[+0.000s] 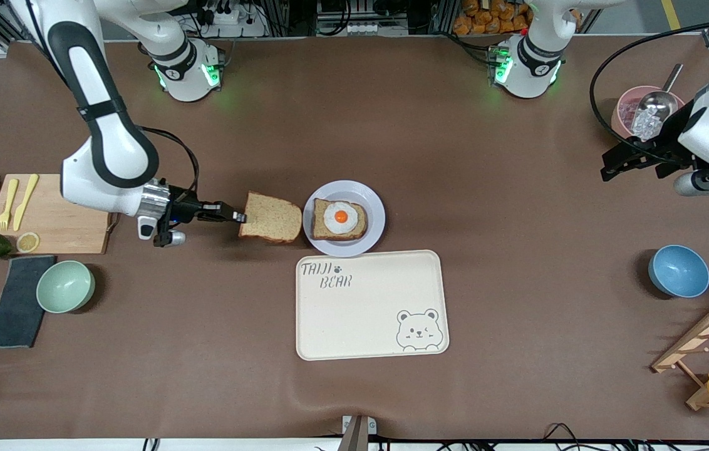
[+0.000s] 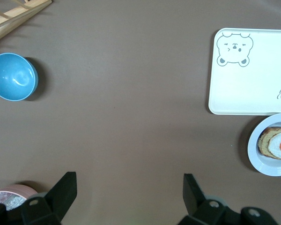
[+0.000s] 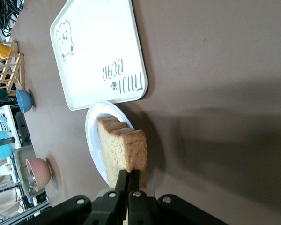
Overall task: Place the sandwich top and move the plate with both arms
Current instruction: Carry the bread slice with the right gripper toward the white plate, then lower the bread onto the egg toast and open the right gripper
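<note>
**Bread slice held at one edge, not yet over the plate**

Brown matting covers the surface (image 1: 467, 263), and we find the working items grouped near its middle. The right pincer (image 1: 238, 217) is clamped shut on the sandwich top (image 1: 271, 218), gripping it by the crust at the edge toward the right arm's end. From the right wrist view, the slice (image 3: 124, 149) sits thin between the closed fingers and juts out toward the plate (image 3: 94, 140).

We note the slice is carried over the surface just beside the plate (image 1: 374, 195), which bears a second bread slice with a fried egg (image 1: 340, 218) on it. The cream tray (image 1: 372, 305) lies nearer to the front camera than the plate, its rim just beside it.

The left pincer (image 1: 619, 161) hangs with its jaws spread wide and empty, over the surface near a pink bowl (image 1: 627, 106) holding a metal scoop (image 1: 658, 103) at the left arm's end; that arm waits.

Our assessment of handling:
- The sandwich top appears light and soft, with some sag likely when held by one edge. A firm pinch could dent the crumb; the crust is the sounder hold.
- It should be lowered flat so the free edge does not drag the egg.
- The plate looks rigid, smooth and probably slippery. Its raised rim is the only purchase, so we judge each arm should take the rim at the end nearest it.
- Uneven lift could tilt the plate and slide the stacked bread off.
</note>
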You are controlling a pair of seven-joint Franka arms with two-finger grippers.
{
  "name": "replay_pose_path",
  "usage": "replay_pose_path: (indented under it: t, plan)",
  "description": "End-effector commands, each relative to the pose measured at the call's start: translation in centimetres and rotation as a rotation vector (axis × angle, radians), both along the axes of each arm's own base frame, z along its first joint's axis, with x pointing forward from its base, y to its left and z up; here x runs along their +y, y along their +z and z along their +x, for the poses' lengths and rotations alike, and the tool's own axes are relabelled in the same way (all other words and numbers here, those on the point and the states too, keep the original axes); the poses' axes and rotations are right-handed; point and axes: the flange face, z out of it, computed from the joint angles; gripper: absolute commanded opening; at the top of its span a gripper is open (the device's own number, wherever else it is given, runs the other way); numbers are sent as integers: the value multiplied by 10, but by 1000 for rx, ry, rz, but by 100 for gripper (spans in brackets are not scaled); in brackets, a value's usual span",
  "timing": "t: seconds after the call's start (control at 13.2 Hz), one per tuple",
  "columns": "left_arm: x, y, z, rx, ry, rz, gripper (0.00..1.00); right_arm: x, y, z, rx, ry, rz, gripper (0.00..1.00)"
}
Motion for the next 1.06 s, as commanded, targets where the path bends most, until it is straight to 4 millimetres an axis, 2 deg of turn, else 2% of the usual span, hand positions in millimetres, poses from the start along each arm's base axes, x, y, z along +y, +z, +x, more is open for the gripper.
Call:
replay_pose_path:
  t: [0.0, 0.23, 0.38, 0.61, 0.76, 0.99]
  plan:
    - [0, 1, -1, 10, -5, -8, 100, 37, 3, -21, -8, -55, -1, 0]
    - [-7, -17, 7, 38, -8, -7, 100, 65, -2, -29, -23, -85, -19, 0]
    - [-6, -21, 8, 46, -1, -8, 100, 73, -3, -32, -19, -97, -11, 0]
    - [-6, -21, 7, 50, 1, -7, 100, 96, -15, -41, -34, -102, -55, 0]
    - [-5, -18, 7, 46, 5, -7, 100, 123, -18, -54, -29, -123, -52, 0]
    - [2, -12, 2, 46, 5, 1, 100, 140, -30, -61, -22, -101, -70, 0]
